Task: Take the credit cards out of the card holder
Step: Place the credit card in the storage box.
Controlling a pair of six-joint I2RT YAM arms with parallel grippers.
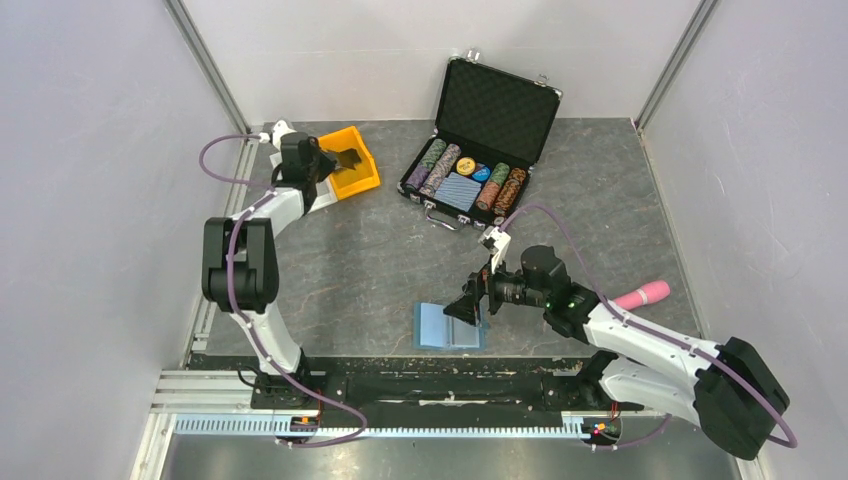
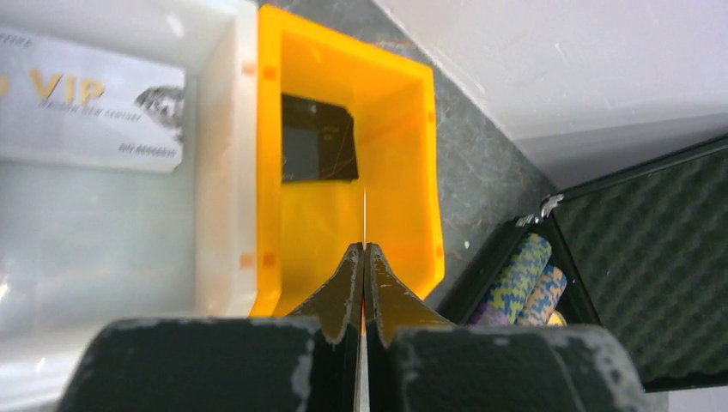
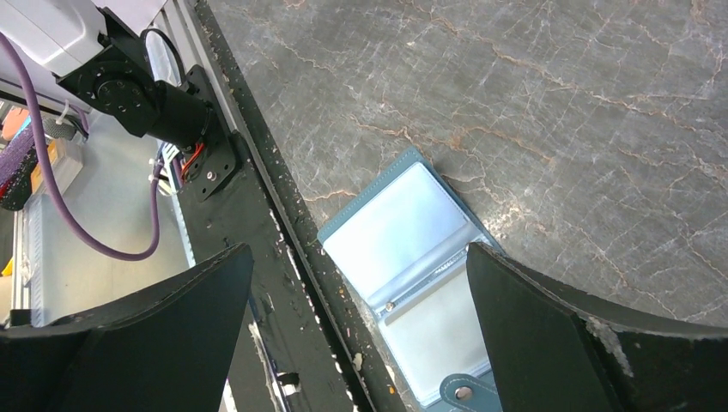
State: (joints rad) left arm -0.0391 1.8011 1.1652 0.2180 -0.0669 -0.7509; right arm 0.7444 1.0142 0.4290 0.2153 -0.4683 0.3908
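Observation:
The light-blue card holder (image 1: 448, 325) lies open at the table's front edge; in the right wrist view (image 3: 399, 225) its clear pockets look empty. My right gripper (image 1: 470, 305) hangs open just above it, jaws wide apart (image 3: 359, 251). My left gripper (image 1: 328, 160) is at the far left over the yellow bin (image 1: 362, 178), shut (image 2: 364, 249) on a thin card seen edge-on (image 2: 364, 215). A black credit card (image 2: 318, 137) lies flat inside the yellow bin (image 2: 403, 172).
A white tray (image 2: 215, 172) with a grey VIP card (image 2: 86, 103) sits beside the yellow bin. An open black poker-chip case (image 1: 480, 140) stands at the back. A pink object (image 1: 642, 293) lies at the right. The black rail (image 3: 257, 223) borders the wallet.

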